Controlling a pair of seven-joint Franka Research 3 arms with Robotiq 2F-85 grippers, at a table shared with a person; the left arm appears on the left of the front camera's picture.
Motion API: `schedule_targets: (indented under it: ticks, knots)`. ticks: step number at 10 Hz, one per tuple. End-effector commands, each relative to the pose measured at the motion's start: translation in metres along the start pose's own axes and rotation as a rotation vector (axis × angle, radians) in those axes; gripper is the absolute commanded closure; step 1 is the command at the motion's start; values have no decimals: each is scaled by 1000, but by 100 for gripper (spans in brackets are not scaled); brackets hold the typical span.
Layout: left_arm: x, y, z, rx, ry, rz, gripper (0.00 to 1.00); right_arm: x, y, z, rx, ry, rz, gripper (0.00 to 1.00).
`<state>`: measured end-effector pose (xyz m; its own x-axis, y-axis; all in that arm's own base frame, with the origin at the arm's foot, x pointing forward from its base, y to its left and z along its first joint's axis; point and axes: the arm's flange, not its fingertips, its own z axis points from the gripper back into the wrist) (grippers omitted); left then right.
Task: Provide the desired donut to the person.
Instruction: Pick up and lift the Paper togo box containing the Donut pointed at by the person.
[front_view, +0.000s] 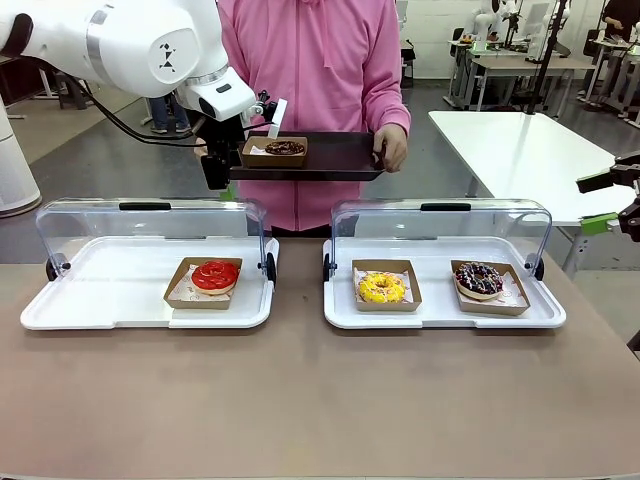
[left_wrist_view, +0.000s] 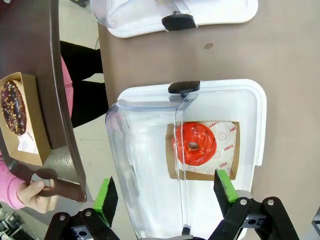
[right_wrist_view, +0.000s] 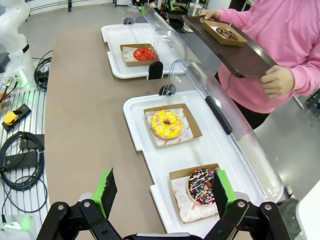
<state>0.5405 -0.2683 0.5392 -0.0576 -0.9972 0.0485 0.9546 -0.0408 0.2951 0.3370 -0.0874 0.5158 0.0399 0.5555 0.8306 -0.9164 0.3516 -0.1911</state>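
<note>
Brown tray (front_view: 340, 152) held by person (front_view: 320, 60) (chocolate donut (front_view: 285, 148) aboard), left pincer (left_wrist_view: 167, 192) released above clear lid (left_wrist_view: 140, 150), right pincer (right_wrist_view: 162, 192) released

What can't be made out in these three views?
- Right tool, front view: mostly cut off by the right edge.
- Person's hand at the tray's left end, front view: hidden behind the left arm.
- Tray, left wrist view: runs off the left and top edges.
- Chocolate donut, front view: too small to tell its topping.
</note>
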Motion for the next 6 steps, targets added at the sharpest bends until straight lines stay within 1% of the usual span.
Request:
schedule_targets:
  ticks: [1, 3, 4, 5, 6]
  knots:
    - [0, 1, 0, 7, 6, 3, 0, -1, -2, -1, -1, -18, 9, 0]
    - [0, 0, 0, 0, 0, 0, 0, -1, -2, -1, -1, -18, 9, 0]
    - [-15, -4, 35, -50, -18, 57, 0, -1, -2, -1, -1, -18, 9, 0]
    - [-44, -16, 51, -103, -68, 112, 0, -1, -2, -1, -1, -18, 9, 0]
    - [-80, -32, 56, -140, -97, 186, 0, -1, -2, -1, -1, -18, 9, 0]
